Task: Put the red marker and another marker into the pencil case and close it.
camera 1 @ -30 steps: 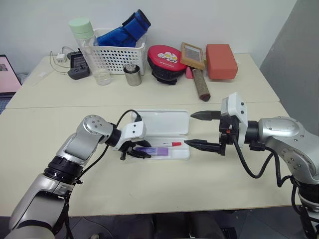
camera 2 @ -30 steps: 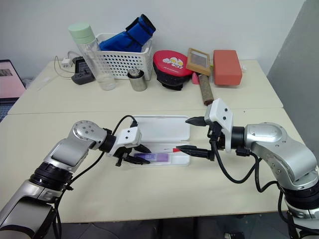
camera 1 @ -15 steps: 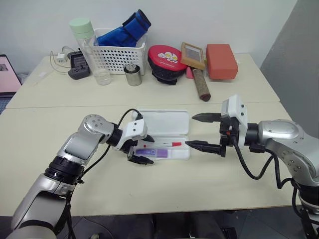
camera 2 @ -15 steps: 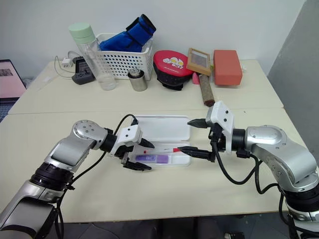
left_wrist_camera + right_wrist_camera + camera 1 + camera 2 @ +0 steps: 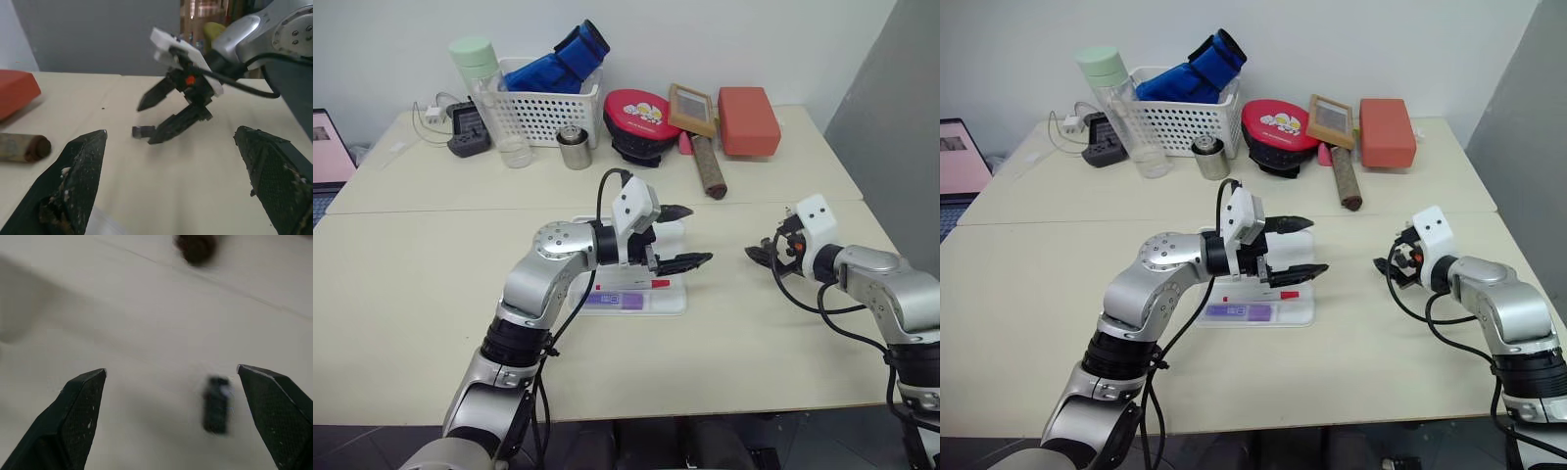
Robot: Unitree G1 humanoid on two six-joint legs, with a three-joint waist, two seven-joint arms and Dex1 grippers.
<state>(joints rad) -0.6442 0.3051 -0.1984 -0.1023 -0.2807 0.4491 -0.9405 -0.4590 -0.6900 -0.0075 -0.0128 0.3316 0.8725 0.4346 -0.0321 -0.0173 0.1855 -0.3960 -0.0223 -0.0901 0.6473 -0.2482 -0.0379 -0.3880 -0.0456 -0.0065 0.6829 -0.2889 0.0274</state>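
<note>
Left jaws (image 5: 683, 236): two pointy black fingers, spread wide, holding nothing.
Right jaws (image 5: 152, 117): spread wide, empty.
Small cap (image 5: 216, 404): dark, stubby, on the smooth counter (image 5: 431, 294) between the right jaws.
Pencil case (image 5: 636, 305): flat white plastic box, lid up, under the left jaws.
Red marker (image 5: 636, 285): thin, inside the case.
Purple highlighter (image 5: 604, 300): chunky, beside it in the case.

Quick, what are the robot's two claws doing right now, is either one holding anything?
Left gripper: open, holding nothing, above the pencil case.
Right gripper: open, holding nothing.
</note>
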